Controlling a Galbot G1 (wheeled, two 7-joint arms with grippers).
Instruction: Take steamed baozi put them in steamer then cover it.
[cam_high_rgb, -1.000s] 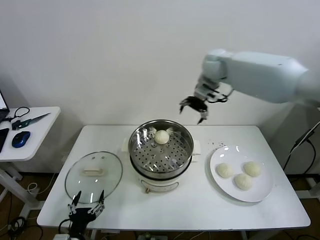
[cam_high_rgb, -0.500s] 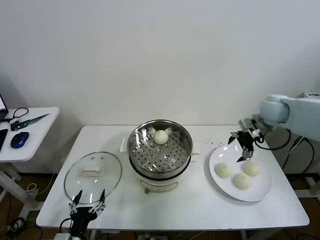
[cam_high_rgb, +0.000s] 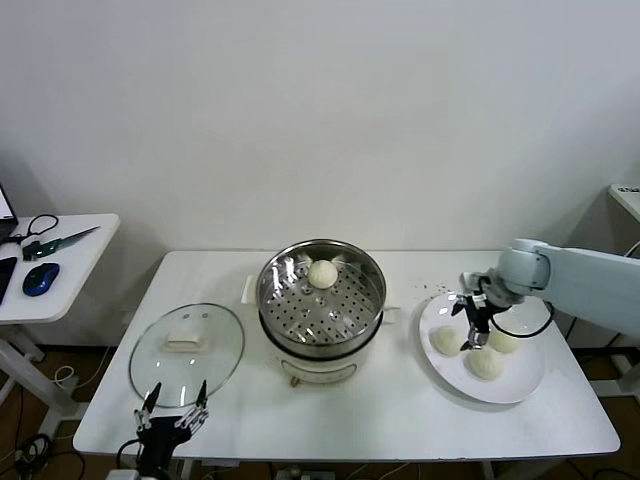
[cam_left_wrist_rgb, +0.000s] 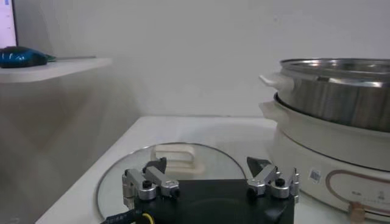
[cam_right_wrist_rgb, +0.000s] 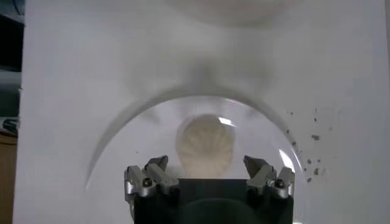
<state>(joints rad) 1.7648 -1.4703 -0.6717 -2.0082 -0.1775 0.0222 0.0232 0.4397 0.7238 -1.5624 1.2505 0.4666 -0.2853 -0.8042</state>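
The steamer stands mid-table with one baozi on its perforated tray. Three more baozi lie on a white plate to the right. My right gripper hangs open just above the plate, between the left bun and the far bun. In the right wrist view a baozi sits ahead of the open right gripper, centred between its jaws and untouched. The glass cover lies flat on the table at the left. My left gripper waits open at the table's front edge, beside the cover.
A small side table at the far left carries a blue mouse and cables. The steamer's steel wall rises to one side of the left gripper. A white wall backs the table.
My right arm swung from high behind the steamer over to the right and came down onto the plate of buns, staying open. The left arm has not moved.
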